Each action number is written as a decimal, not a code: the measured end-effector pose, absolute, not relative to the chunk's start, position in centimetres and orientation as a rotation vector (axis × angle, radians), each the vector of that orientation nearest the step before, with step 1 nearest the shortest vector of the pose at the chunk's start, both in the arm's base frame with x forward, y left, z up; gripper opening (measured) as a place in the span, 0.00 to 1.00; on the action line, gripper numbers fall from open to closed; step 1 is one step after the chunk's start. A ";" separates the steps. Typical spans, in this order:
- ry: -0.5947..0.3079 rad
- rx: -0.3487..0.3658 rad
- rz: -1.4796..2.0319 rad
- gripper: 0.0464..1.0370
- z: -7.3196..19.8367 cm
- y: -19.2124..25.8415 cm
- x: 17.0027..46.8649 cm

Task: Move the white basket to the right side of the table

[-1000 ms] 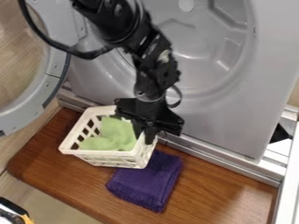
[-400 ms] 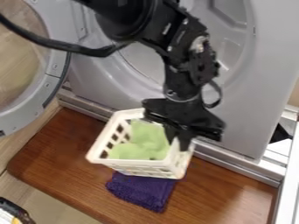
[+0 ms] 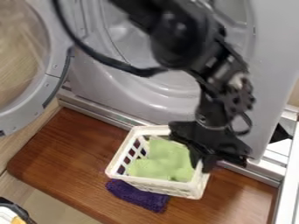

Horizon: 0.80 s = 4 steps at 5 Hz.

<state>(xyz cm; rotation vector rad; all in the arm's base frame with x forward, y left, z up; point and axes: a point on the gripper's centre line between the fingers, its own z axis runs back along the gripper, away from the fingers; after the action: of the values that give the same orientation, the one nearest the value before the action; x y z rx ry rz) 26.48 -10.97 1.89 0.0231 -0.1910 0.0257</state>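
White basket [image 3: 174, 188]: one, slotted plastic, about mid-bench, holding a green cloth [image 3: 161, 162]. Purple cloth [image 3: 137, 195] partly beneath it, jutting out toward 7 o'clock. Bench [image 3: 64, 153]: brown wood, set before a grey machine [image 3: 166, 98].

Tool [image 3: 203, 165]: black, clamped on the basket's wall at its 3 o'clock side.

Step in hand, as judged: carriage of the basket toward 4 o'clock, the bench's right end. Handling notes: keep the pinch firm, since a one-sided hold may let the far wall sag or the load swing. Keep enough height to avoid dragging the purple cloth along. Follow the slant of the metal rail [image 3: 257, 173], leaving clearance between it and the basket's 1 o'clock side. Lower level, base flat on wood, before release.

Obscured items: the basket's underside, so whether it hangs free or brushes the purple cloth cannot be told; the pinch itself, dark on dark and hard to trace; the covered part of the purple cloth. Cut off: the bench's near edge at 6 o'clock; a white, black and yellow object [image 3: 10, 214] at 7 o'clock, unidentified.
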 end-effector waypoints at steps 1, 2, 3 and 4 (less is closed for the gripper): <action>-0.170 0.028 0.028 0.08 0.4 -12.5 26.7; -0.126 0.031 0.047 0.28 -0.7 -12.9 26.8; -0.124 0.025 0.061 0.59 -0.8 -12.9 26.8; -0.112 0.032 0.069 0.89 -1.1 -12.6 26.8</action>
<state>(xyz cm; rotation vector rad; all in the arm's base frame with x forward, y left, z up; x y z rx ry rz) 26.82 -12.58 -1.12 0.0325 -0.1120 0.0689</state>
